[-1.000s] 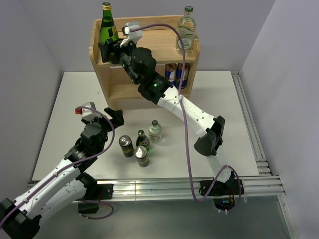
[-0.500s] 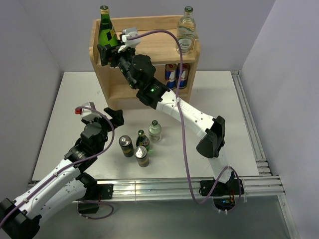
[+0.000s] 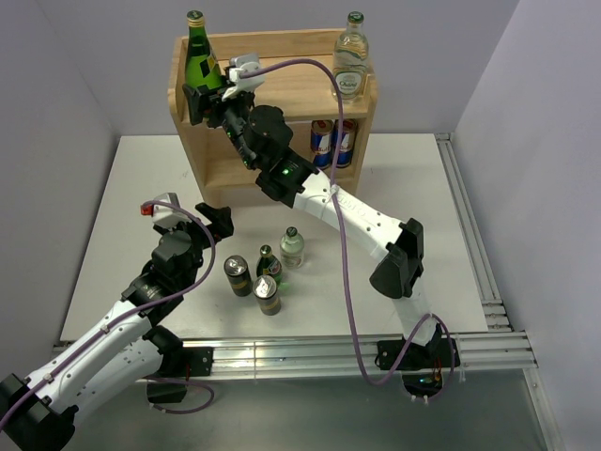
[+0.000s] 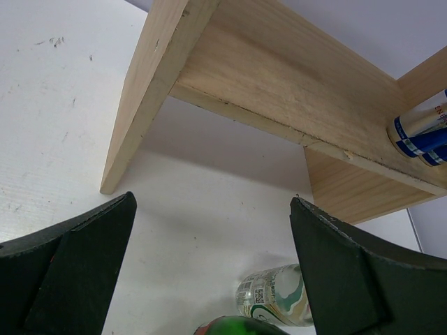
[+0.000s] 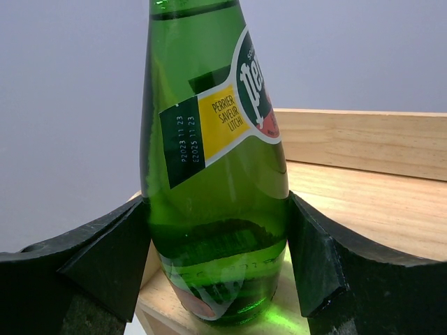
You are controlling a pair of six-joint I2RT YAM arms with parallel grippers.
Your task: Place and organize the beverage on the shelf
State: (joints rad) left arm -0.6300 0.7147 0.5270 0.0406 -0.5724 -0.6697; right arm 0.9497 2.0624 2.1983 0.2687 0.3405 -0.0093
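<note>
My right gripper (image 3: 208, 96) is shut on a tall green glass bottle (image 3: 200, 58) at the left end of the light-wood shelf's top board (image 3: 286, 86). In the right wrist view both fingers press the bottle's lower body (image 5: 216, 174), whose base is at the top board (image 5: 370, 209) near its corner. A clear bottle (image 3: 350, 62) stands at the right end of the top. Blue-and-silver cans (image 3: 333, 139) stand on the lower tier. My left gripper (image 3: 194, 218) is open and empty, low over the table left of the loose drinks.
On the table in front of the shelf stand two dark cans (image 3: 238, 275) (image 3: 268, 295), a small green bottle (image 3: 269, 263) and a small clear bottle (image 3: 292, 247). The left wrist view shows the top of the shelf's lower board and the clear bottle (image 4: 276, 296).
My right arm has barely moved, still holding the green bottle at the top board's left corner. The left arm has not moved.
</note>
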